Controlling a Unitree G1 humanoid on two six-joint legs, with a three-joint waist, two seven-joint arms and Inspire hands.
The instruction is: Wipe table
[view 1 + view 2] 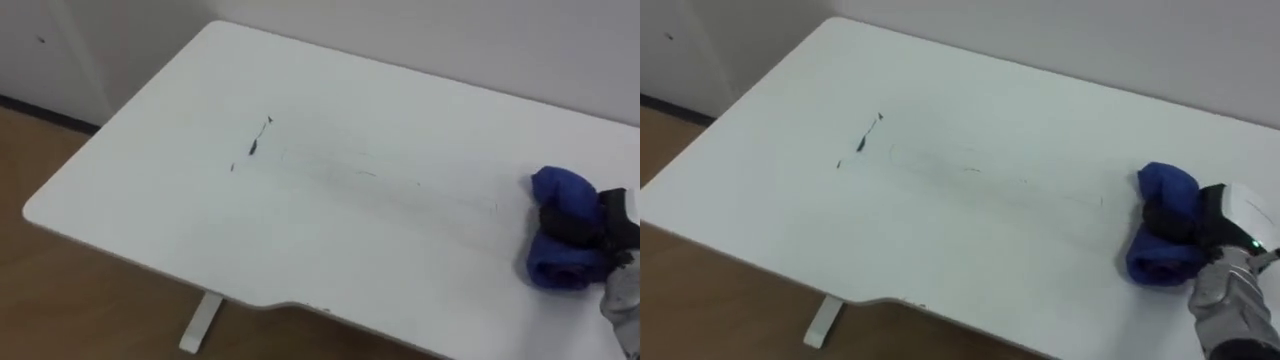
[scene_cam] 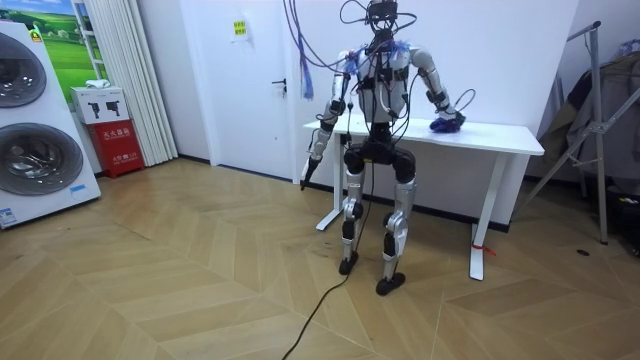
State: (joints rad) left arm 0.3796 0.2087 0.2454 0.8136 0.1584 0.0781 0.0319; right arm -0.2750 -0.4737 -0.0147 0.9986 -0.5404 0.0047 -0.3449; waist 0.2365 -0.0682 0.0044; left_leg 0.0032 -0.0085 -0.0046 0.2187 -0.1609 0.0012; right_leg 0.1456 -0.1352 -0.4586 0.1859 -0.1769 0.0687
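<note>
A bunched blue cloth [image 1: 562, 230] lies on the white table [image 1: 330, 230] near its right side. My right hand [image 1: 1200, 225] is shut on the cloth [image 1: 1165, 240], dark fingers wrapped over its middle, and it rests on the tabletop. Dark smudge marks [image 1: 255, 143] sit on the table's left half, well apart from the cloth, with faint thin streaks [image 1: 380, 178] running between them and the cloth. In the room view I stand at the table [image 2: 500, 135] with my back to the camera, the right hand [image 2: 447, 122] on the cloth and my left hand [image 2: 308, 170] hanging at my side.
The table's front edge [image 1: 250, 300] curves inward over a white leg foot [image 1: 200, 325] on the wooden floor. A pale wall runs behind the table. Washing machines [image 2: 35, 120] stand at the room view's left, a metal stand [image 2: 600, 130] at its right.
</note>
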